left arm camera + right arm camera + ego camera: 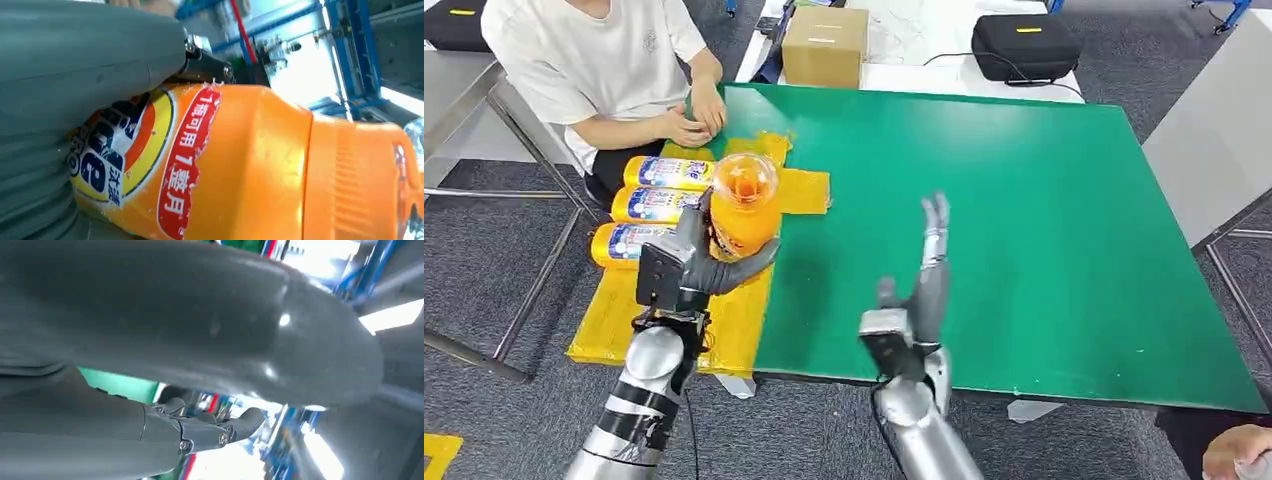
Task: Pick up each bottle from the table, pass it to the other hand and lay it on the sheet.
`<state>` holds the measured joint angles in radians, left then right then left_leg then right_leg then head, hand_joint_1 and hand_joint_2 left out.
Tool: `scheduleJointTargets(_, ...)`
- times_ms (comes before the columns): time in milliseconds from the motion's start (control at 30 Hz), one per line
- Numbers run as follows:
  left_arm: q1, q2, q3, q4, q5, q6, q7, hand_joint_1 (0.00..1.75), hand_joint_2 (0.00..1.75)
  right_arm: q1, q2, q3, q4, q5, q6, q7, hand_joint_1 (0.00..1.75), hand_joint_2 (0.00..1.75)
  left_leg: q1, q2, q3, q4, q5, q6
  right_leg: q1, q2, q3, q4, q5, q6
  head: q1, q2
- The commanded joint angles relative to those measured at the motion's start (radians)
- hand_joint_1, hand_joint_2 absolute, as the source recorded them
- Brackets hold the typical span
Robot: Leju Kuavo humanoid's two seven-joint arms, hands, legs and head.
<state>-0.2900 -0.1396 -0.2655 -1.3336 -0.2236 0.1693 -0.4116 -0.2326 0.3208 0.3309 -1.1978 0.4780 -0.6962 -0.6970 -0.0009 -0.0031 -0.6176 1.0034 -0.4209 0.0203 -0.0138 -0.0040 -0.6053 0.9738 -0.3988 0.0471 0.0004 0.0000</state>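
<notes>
My left hand (699, 262) grips an orange detergent bottle (743, 204), held above the yellow sheet (634, 310) with its clear cap toward the camera. Close up in the left wrist view, the orange bottle (240, 165) shows its red and blue label against my left hand (75, 75). Three more orange bottles (659, 205) lie side by side on the sheet to the left. My right hand (924, 290) stands over the green table (1024, 230), fingers straight and spread, holding nothing. The right wrist view has my right hand (200, 340) large, its dark fingers (210, 427) extended.
A person in a white shirt (594, 60) sits at the table's far left, hands (696, 118) resting near the sheet. A cardboard box (824, 45) and a black case (1024, 45) sit on the white table behind. Another person's hand (1239, 450) shows at the lower right corner.
</notes>
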Motion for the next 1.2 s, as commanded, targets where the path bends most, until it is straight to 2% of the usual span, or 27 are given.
scheduleJointTargets(33, -0.093, 0.111, -0.031, 0.153, -0.387, 0.157, 0.070, 1.68, 1.75, -0.003, 0.009, -0.072, -0.033, -0.066, -0.002, -0.001, 0.00, 0.00, 0.000, 0.000, 0.005, -0.001, -0.001, -0.001, 0.001, 0.000, 0.004, 0.000, -0.002, -0.002, 0.000, 0.000)
scheduleJointTargets(233, -0.097, 0.123, -0.033, 0.169, -0.406, 0.160, 0.064, 1.64, 1.75, -0.003, 0.012, -0.070, -0.033, -0.068, -0.002, -0.001, 0.00, 0.00, 0.001, 0.000, 0.005, 0.000, -0.002, -0.002, 0.001, 0.000, 0.004, 0.000, -0.002, -0.002, 0.000, 0.000)
scheduleJointTargets(267, -0.097, 0.123, -0.033, 0.169, -0.406, 0.160, 0.064, 1.59, 1.75, -0.003, 0.012, -0.070, -0.033, -0.068, -0.002, -0.001, 0.00, 0.00, 0.001, 0.000, 0.004, 0.000, -0.001, -0.001, 0.001, 0.000, 0.003, 0.000, -0.001, -0.002, -0.001, 0.000)
scheduleJointTargets(333, -0.128, 0.161, -0.046, 0.281, -0.601, 0.168, 0.152, 1.71, 1.75, 0.001, -0.004, -0.023, -0.052, -0.124, -0.002, -0.001, 0.00, 0.00, 0.001, -0.001, 0.005, 0.000, -0.002, -0.002, 0.001, -0.001, 0.005, 0.001, -0.003, -0.002, -0.001, 0.000)
scheduleJointTargets(367, -0.135, 0.183, -0.053, 0.321, -0.657, 0.166, 0.161, 1.69, 1.75, 0.003, -0.009, -0.006, -0.065, -0.144, -0.002, -0.001, 0.00, 0.00, 0.001, 0.000, 0.004, 0.000, -0.001, -0.001, 0.001, 0.000, 0.004, 0.000, -0.002, -0.002, -0.001, 0.000)
scheduleJointTargets(400, -0.139, 0.199, -0.051, 0.365, -0.692, 0.157, 0.169, 1.75, 1.75, 0.008, -0.015, 0.012, -0.084, -0.172, -0.002, -0.001, 0.00, 0.00, 0.000, 0.001, 0.004, -0.001, -0.001, -0.001, 0.000, 0.001, 0.003, 0.000, -0.001, -0.001, -0.001, 0.000)
scheduleJointTargets(433, -0.134, 0.204, -0.043, 0.385, -0.700, 0.148, 0.166, 1.75, 1.75, 0.012, -0.022, 0.024, -0.097, -0.190, -0.002, -0.001, 0.00, 0.00, 0.001, 0.001, 0.007, -0.002, -0.002, -0.002, 0.001, 0.001, 0.006, -0.001, -0.002, -0.002, 0.000, 0.000)
scheduleJointTargets(500, -0.118, 0.215, -0.053, 0.409, -0.734, 0.104, 0.154, 1.75, 1.75, 0.019, -0.034, 0.035, -0.126, -0.220, -0.002, -0.001, 0.00, 0.00, 0.000, 0.002, 0.004, -0.002, -0.001, -0.001, 0.000, 0.002, 0.003, -0.001, -0.001, -0.001, 0.000, 0.000)
scheduleJointTargets(700, -0.092, 0.211, -0.071, 0.435, -0.786, 0.058, 0.174, 1.75, 1.75, 0.012, -0.049, 0.049, -0.129, -0.266, -0.002, -0.001, 0.00, 0.00, 0.000, 0.001, 0.003, -0.001, -0.001, -0.001, 0.000, 0.000, 0.002, -0.001, -0.001, -0.001, 0.000, 0.000)
scheduleJointTargets(733, -0.089, 0.212, -0.071, 0.450, -0.797, 0.036, 0.187, 1.75, 1.75, 0.007, -0.050, 0.057, -0.116, -0.279, -0.002, -0.001, 0.00, 0.00, 0.001, 0.000, 0.007, -0.001, -0.002, -0.001, 0.001, 0.000, 0.006, -0.001, -0.002, -0.002, -0.001, 0.000)
scheduleJointTargets(1000, -0.083, 0.222, 0.001, 0.613, -0.810, 0.007, 0.225, 1.75, 1.75, 0.001, -0.056, 0.065, -0.092, -0.350, 0.029, -0.001, 0.00, 0.00, 0.000, 0.002, 0.004, -0.002, -0.001, -0.001, 0.000, 0.002, 0.003, -0.001, -0.001, -0.001, 0.000, 0.000)
scheduleJointTargets(1067, -0.089, 0.221, 0.008, 0.626, -0.809, 0.001, 0.224, 1.66, 1.75, -0.001, -0.054, 0.062, -0.089, -0.354, 0.033, -0.001, 0.00, 0.00, 0.000, 0.003, 0.004, -0.001, -0.001, -0.001, 0.001, 0.003, 0.004, -0.001, -0.001, -0.001, 0.000, 0.000)
scheduleJointTargets(1133, -0.098, 0.222, 0.018, 0.651, -0.808, -0.010, 0.224, 0.72, 1.75, -0.006, -0.050, 0.062, -0.082, -0.361, 0.049, -0.001, 0.00, 0.00, 0.001, 0.004, 0.007, -0.002, -0.002, -0.002, 0.001, 0.004, 0.005, -0.001, -0.001, -0.002, 0.000, 0.000)
scheduleJointTargets(1167, -0.101, 0.223, 0.020, 0.661, -0.808, -0.013, 0.223, 0.65, 1.75, -0.007, -0.048, 0.063, -0.079, -0.362, 0.052, -0.001, 0.00, 0.00, 0.000, 0.004, 0.007, -0.002, -0.001, -0.002, 0.000, 0.004, 0.005, -0.001, 0.000, -0.002, -0.001, 0.000)
scheduleJointTargets(1200, -0.102, 0.223, 0.022, 0.666, -0.808, -0.015, 0.223, 0.31, 1.75, -0.007, -0.047, 0.063, -0.079, -0.363, 0.054, -0.001, 0.00, 0.00, 0.000, 0.004, 0.007, -0.002, -0.001, -0.002, 0.001, 0.003, 0.005, -0.001, 0.000, -0.002, 0.000, 0.000)
